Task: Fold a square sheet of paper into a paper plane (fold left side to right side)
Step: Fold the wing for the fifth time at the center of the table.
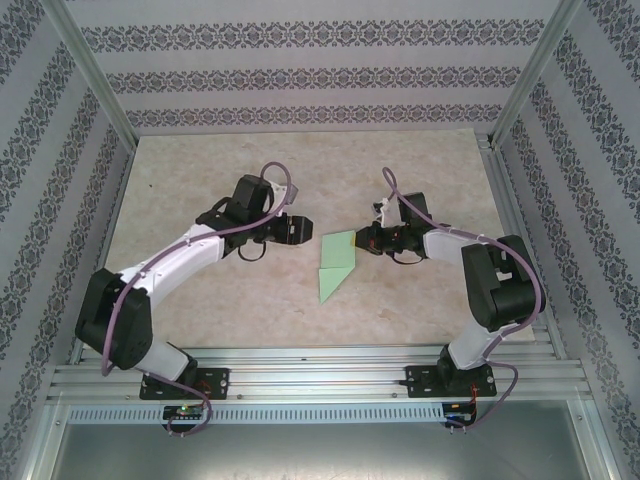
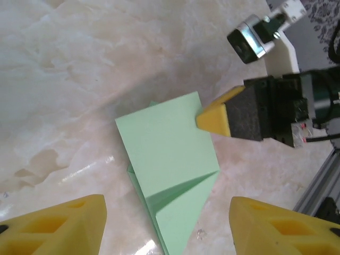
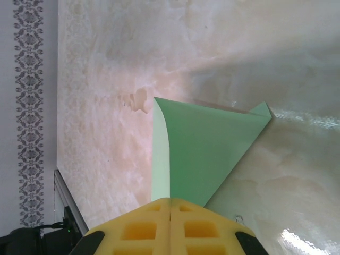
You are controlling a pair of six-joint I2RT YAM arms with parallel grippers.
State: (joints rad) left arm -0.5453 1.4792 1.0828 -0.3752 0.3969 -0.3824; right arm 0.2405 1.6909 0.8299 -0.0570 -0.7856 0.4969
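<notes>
From the top camera, the light green, dart-shaped folded paper plane [image 1: 335, 268] lies in the middle of the beige marble-patterned table [image 1: 200, 170], its point toward the near edge. The black, yellow-fingered left gripper [image 1: 303, 230] hovers just left of the plane's far end. The matching right gripper [image 1: 360, 240] sits at its far right corner.

In the left wrist view, the left gripper [image 2: 167, 223] has its jaws spread over the paper and holds nothing. The right gripper's yellow tip touches the far right corner.

In the right wrist view, the right gripper [image 3: 170, 223] has its jaws closed, with the green paper running into them, so it appears to pinch that edge. One side of the paper curls upward.

Only one corner is pinched and nothing presses the rest down. A pull could therefore drag the whole plane across the smooth table, spring the creases open, or crumple the thin corner. The open left fingers could also snag the curled edge when lowered.
</notes>
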